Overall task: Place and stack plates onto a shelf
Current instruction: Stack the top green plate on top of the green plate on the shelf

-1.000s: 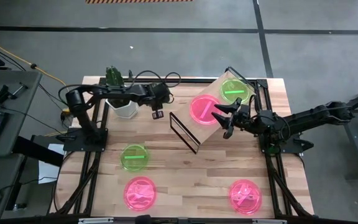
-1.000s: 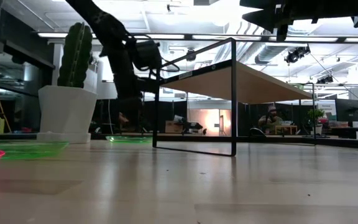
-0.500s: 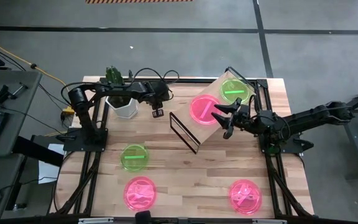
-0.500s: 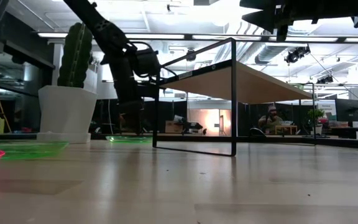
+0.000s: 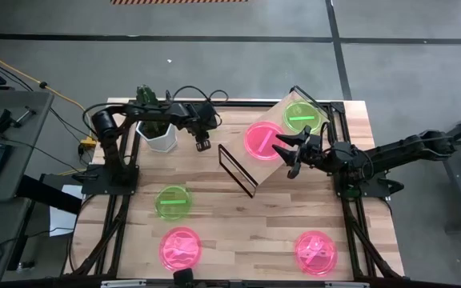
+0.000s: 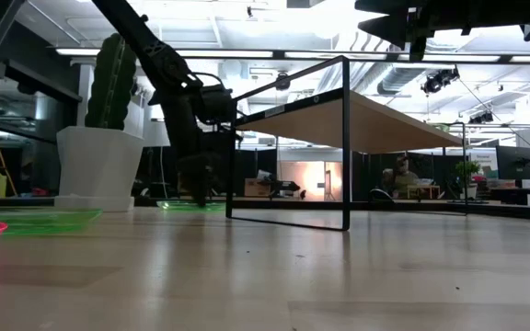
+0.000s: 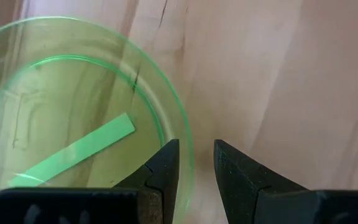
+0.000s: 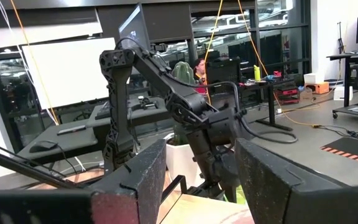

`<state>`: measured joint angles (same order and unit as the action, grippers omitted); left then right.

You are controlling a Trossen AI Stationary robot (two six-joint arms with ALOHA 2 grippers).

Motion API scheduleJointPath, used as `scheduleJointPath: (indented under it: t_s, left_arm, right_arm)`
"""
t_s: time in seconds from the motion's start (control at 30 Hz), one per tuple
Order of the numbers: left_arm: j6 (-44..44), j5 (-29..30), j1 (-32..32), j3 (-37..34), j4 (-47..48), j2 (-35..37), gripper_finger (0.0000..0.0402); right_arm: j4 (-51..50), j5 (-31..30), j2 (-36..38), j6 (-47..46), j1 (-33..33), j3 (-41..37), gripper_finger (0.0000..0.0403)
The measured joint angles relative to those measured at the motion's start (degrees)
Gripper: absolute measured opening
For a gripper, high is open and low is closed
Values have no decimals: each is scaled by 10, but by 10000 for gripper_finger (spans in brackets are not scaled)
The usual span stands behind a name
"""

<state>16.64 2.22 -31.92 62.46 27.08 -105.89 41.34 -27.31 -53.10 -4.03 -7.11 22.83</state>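
The left fingers (image 7: 166, 163) stand released, one on each side of the rim of a green plate (image 7: 73, 118) lying on the surface (image 7: 278, 74) beside the cactus pot (image 5: 157, 138). The right fingers (image 8: 143, 180) gape apart, holding nothing, above the shelf (image 5: 272, 156), which carries a pink plate (image 5: 261, 141) and another green plate (image 5: 302, 117). Three more plates lie on the surface's near half.
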Motion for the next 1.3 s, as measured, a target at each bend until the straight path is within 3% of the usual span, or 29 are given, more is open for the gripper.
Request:
scheduleJointPath:
  t_s: [0.5, 0.8, 0.9, 1.03, 1.3]
  left_arm:
    - [10, 83, 0, 0, -9, -7, 90]
    - [-1, 85, -4, 0, -8, -7, 88]
    - [-5, 91, -4, 0, -8, -7, 69]
    - [-12, 94, -4, 0, -8, -7, 12]
    - [-19, 82, 3, 0, 5, 0, 2]
  right_arm:
    - [0, 0, 0, 0, 0, 0, 179]
    - [0, 0, 0, -3, 0, 0, 179]
    - [0, 0, 0, -5, 0, 0, 179]
    - [0, 0, 0, -5, 0, 0, 179]
    - [0, 0, 0, -5, 0, 0, 179]
